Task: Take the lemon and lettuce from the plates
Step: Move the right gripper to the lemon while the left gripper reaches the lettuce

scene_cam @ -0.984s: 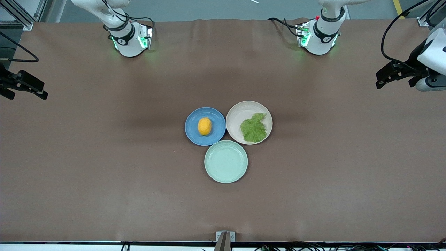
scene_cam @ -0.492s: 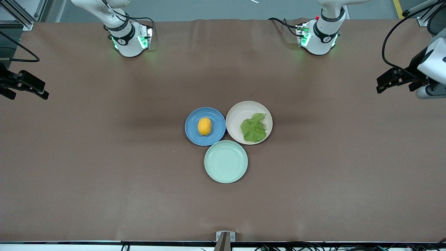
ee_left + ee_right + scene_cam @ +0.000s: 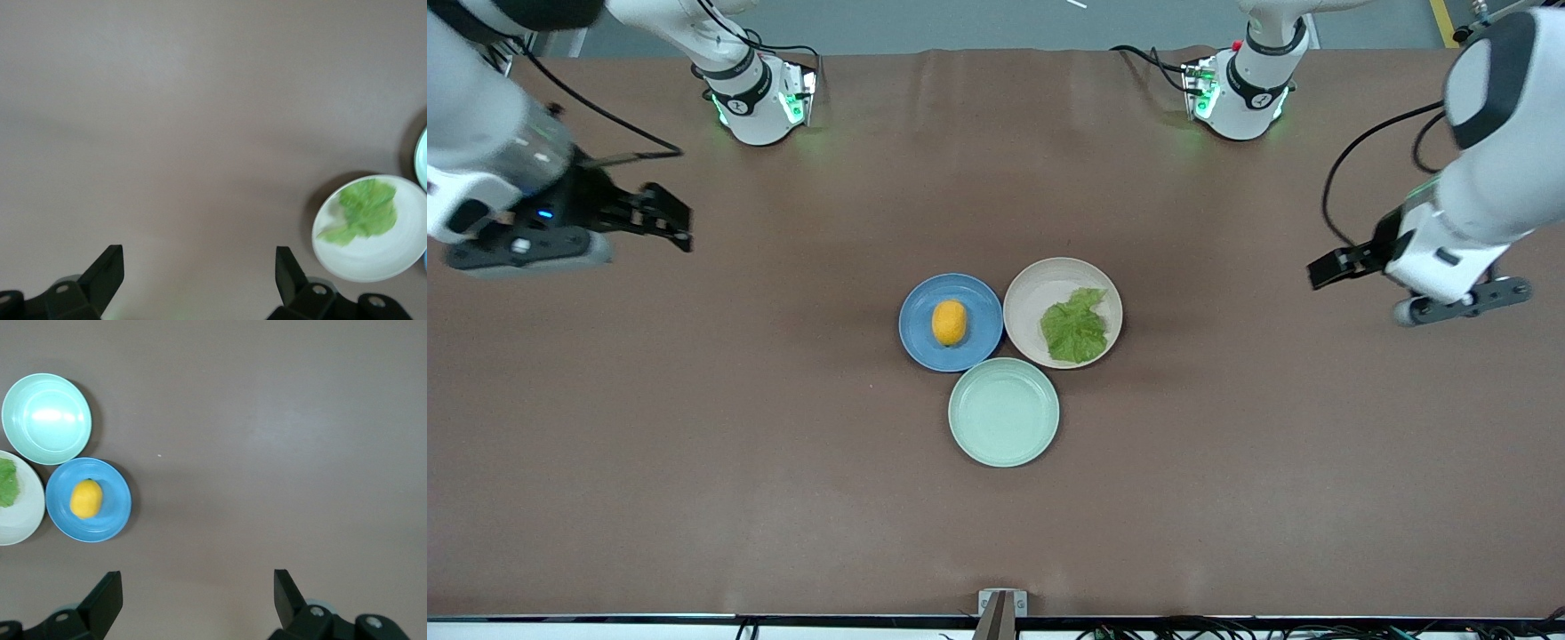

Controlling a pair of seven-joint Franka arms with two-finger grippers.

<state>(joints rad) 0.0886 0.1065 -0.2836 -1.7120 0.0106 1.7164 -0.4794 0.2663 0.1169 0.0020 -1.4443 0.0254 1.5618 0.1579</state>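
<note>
We judge the main risks to be the flat lettuce (image 3: 1075,331) slipping a pinch on the cream plate (image 3: 1032,286), and the lemon (image 3: 949,322) rolling on the blue plate (image 3: 921,333). Left gripper (image 3: 1319,272) and right gripper (image 3: 676,219) hover over bare worktop (image 3: 694,462), fingers spread wide, holding nothing.

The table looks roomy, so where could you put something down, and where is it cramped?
The table is bare between the three plates and the front edge, and between them and both arm bases. Crowded only mid-table: blue plate, cream plate and mint plate touch.
</note>
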